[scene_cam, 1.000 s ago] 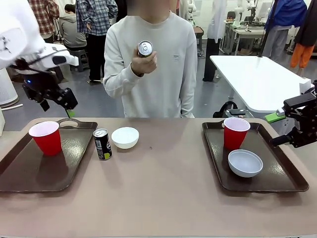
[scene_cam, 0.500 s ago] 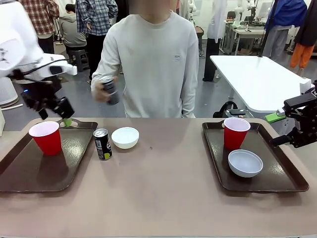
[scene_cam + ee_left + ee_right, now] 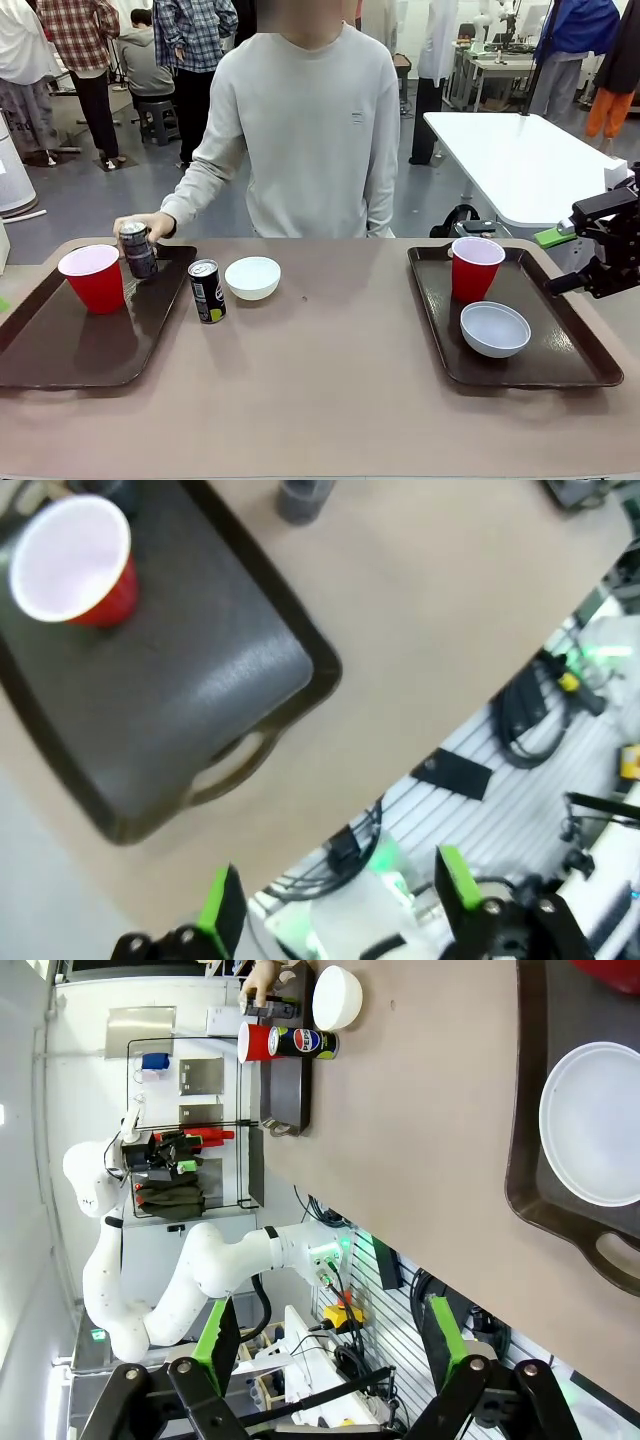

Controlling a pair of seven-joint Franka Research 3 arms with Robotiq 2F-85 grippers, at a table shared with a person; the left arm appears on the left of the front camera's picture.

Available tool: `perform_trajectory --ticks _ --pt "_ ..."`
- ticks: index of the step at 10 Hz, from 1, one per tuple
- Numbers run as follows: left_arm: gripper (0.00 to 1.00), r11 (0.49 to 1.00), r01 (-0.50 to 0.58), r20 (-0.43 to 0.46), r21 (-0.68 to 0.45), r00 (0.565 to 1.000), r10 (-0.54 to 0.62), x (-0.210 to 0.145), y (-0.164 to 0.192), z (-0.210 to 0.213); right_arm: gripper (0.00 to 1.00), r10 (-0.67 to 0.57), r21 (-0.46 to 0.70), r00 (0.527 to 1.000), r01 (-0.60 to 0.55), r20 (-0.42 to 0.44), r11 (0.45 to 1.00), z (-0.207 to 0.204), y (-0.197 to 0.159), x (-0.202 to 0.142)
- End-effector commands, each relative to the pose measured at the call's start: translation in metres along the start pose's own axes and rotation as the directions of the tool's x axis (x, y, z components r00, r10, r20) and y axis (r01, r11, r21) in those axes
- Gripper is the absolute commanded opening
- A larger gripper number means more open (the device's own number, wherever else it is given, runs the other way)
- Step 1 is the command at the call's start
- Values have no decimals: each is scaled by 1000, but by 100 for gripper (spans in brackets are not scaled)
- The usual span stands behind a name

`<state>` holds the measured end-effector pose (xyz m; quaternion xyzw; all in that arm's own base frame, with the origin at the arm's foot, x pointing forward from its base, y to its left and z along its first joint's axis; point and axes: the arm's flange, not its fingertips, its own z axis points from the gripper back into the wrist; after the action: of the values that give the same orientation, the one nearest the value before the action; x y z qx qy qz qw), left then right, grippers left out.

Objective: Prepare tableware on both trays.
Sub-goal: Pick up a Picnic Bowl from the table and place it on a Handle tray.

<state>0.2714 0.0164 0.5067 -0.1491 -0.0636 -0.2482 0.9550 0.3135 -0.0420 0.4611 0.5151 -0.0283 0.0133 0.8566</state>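
**Second can arrives at the left tray**

The left tool [image 3: 338, 895] hangs above the near left edge of the worktop [image 3: 340, 380], fingers spread wide with nothing between them. The left tray [image 3: 70, 350] lies with its long axis running near to far. On it the left red cup [image 3: 92, 278] stands upright, mouth up. Just right of that cup, the person's hand [image 3: 152, 226] grips the held can [image 3: 138, 251] from behind at the tray's far right corner. The can is upright, silver top up; whether it rests on the tray cannot be told. The standing can [image 3: 207, 290] is upright on the worktop just beside the tray's right rim, with the left bowl [image 3: 252, 277] to its right, mouth up.

The right tray [image 3: 590, 365], also lengthwise near to far, carries the right red cup [image 3: 476, 268] upright at its far end and the right bowl [image 3: 495, 329] just nearer, mouth up. The right tool [image 3: 330, 1345] hovers beyond that tray's right rim, spread apart and empty.
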Motion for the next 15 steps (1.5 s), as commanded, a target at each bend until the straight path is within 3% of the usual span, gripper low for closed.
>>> perform_trajectory --ticks 1,7,8,9,11,12,14,15 --pt "100 999 -20 -10 28 1000 20 14 0 -12 95 18 25 1000 -18 1 1000 -2 -1 0" --pt "100 997 -63 43 51 997 61 21 11 -9 95 18 25 1000 -18 1 1000 -2 -1 0" --pt "100 999 37 75 -23 997 -35 11 12 -1 95 18 25 1000 -18 1 1000 -2 -1 0" --pt "100 999 -35 15 36 999 34 17 11 -10 95 18 25 1000 -18 1 1000 -2 -1 0" --pt "100 999 -21 35 24 999 20 15 11 -6 95 18 25 1000 -18 1 1000 -2 -1 0" --pt "100 972 -107 93 209 992 89 30 0 -8 95 18 25 1000 -18 1 1000 -2 -1 0" --pt "100 900 -203 126 387 978 166 88 -19 -3 95 18 25 1000 -18 1 1000 -2 -1 0" --pt "100 878 -214 99 429 977 190 123 -31 -9 95 18 25 1000 -18 1 1000 -2 -1 0"
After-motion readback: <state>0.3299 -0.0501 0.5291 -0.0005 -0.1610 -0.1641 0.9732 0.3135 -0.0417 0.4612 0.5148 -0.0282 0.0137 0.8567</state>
